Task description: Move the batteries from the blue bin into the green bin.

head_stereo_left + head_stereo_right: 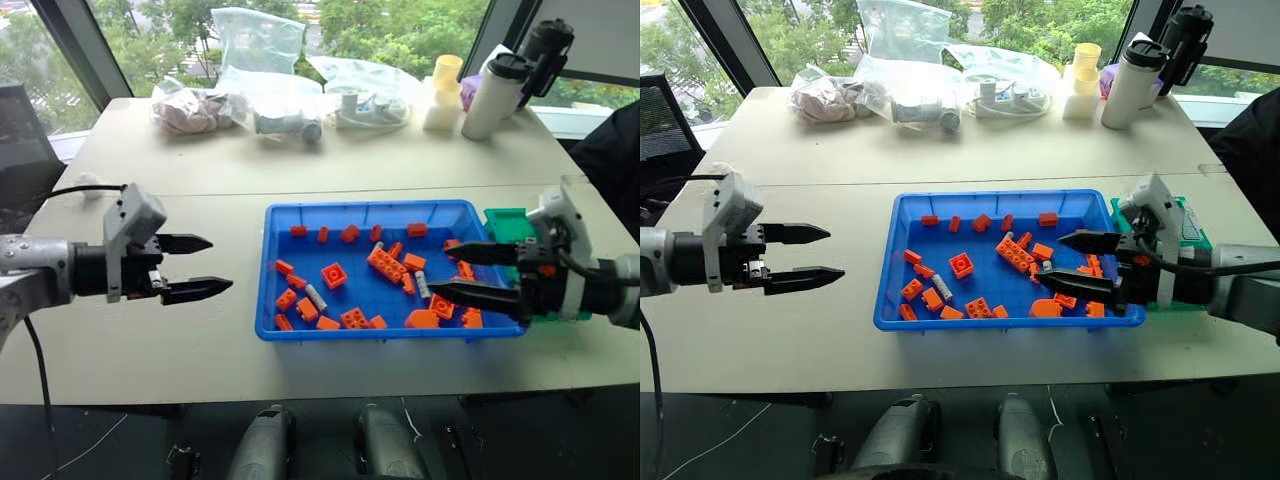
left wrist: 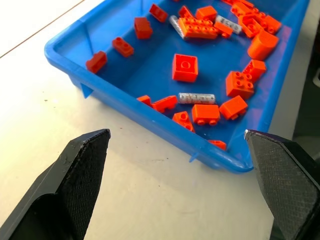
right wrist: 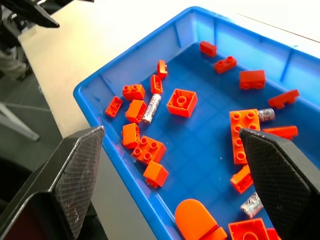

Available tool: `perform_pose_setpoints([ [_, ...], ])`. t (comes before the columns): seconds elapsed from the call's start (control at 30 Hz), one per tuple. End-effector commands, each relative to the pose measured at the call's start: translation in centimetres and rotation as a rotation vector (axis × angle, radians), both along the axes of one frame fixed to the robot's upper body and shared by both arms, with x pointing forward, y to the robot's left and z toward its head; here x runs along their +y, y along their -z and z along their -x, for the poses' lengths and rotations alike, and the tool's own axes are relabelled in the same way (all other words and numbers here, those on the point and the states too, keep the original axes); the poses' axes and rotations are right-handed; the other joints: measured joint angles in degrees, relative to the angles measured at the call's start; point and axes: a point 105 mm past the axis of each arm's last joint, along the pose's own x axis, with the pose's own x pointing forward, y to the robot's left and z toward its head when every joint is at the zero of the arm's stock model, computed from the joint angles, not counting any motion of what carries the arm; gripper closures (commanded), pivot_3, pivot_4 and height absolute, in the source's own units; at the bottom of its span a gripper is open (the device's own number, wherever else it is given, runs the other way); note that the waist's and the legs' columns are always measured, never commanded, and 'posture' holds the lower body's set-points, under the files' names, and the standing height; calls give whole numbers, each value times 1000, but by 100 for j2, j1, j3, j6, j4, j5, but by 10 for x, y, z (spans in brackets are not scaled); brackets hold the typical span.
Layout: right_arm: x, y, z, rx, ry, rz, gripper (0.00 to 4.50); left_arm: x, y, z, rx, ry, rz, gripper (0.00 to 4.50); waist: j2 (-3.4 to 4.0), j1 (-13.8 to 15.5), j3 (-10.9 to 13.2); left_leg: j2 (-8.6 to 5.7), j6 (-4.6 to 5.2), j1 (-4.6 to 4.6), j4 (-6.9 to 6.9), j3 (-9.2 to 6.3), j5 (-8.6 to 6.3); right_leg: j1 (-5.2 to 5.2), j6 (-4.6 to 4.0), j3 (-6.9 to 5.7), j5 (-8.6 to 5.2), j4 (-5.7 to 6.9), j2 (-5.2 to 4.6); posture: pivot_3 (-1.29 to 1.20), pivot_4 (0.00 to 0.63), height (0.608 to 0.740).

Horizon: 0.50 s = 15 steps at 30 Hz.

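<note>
Both grippers, left gripper [image 1: 195,267] and right gripper [image 1: 462,272], are hovering with fingers spread, holding nothing; orange bricks [image 1: 385,264] crowding the batteries [image 1: 316,297] in the blue bin [image 1: 380,331] risk being pinched instead

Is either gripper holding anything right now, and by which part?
Nothing is held: the left gripper and right gripper are both open and empty.

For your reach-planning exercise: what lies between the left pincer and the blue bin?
Bare tabletop. In the left eye view, nothing sits between the left pincer and the blue bin.
</note>
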Motion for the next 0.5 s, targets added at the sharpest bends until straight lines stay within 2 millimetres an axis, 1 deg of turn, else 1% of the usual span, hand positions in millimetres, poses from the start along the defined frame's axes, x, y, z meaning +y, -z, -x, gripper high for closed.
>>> perform_pose_setpoints([
  [0.03, 19, 6, -9, -11, -65, 27, 50, -4, 0, 2, -11, 66, -48, 0, -1, 7, 0, 0, 0, -3, 0, -1, 0, -3, 0, 0, 0, 0, -2, 0, 150, 740],
  [0.07, 29, 10, -15, -4, -80, 36, 50, -6, 2, 2, -12, 80, -62, 0, -6, 1, -2, 0, 0, -6, 0, -3, 0, -6, 0, 0, 0, 0, -2, 0, 150, 740],
  [0.1, 39, 15, -26, 12, -55, 41, 50, -8, 3, 2, -14, 88, -72, 0, -6, -13, -1, 2, 0, -6, 0, -3, 0, -6, 0, 0, 1, 0, -2, 0, 150, 740],
  [0.17, 54, 23, -45, 77, 12, 29, 50, -12, 5, 2, -16, 101, -75, 0, -9, -55, 0, 6, -2, -7, 0, 2, 1, -14, -7, 4, 7, 3, 0, 0, 150, 740],
  [0.2, 59, 25, -50, 109, 27, 21, 50, -13, 5, 2, -15, 107, -74, 0, -9, -48, 0, 11, -3, -8, 0, 2, 2, -17, -12, 5, 10, 4, 4, 0, 150, 740],
  [0.23, 67, 27, -49, 156, 11, 8, 50, -16, 6, 3, -13, 118, -71, 0, -8, -31, 1, 12, -5, -11, 0, -1, 3, -21, -13, 6, 10, 6, 4, 0, 150, 740],
  [0.27, 74, 29, -44, 182, -28, 20, 50, -19, 7, 6, -9, 132, -74, 0, -8, 0, 1, 12, -5, -16, -3, -2, 3, -28, -14, 6, 10, 7, 4, 0, 150, 740],
  [0.33, 83, 35, -36, 222, -84, 60, 50, -22, 9, 8, -7, 148, -85, 0, -8, 46, 1, 8, -5, -33, -5, -12, 3, -38, -14, 0, 10, 3, 2, 0, 150, 740],
  [0.43, 91, 49, -30, 256, -134, 141, 50, -21, 10, 8, -17, 127, -91, 0, -9, 23, 1, 0, -5, -41, -2, -11, 3, -40, -12, -1, 10, -2, -6, 0, 150, 740],
  [0.5, 94, 53, -31, 263, -143, 159, 50, -20, 12, 9, -18, 118, -106, 0, -10, -3, 0, 0, -4, -40, 1, -9, 3, -39, -12, 0, 11, -1, -7, 0, 150, 740],
])
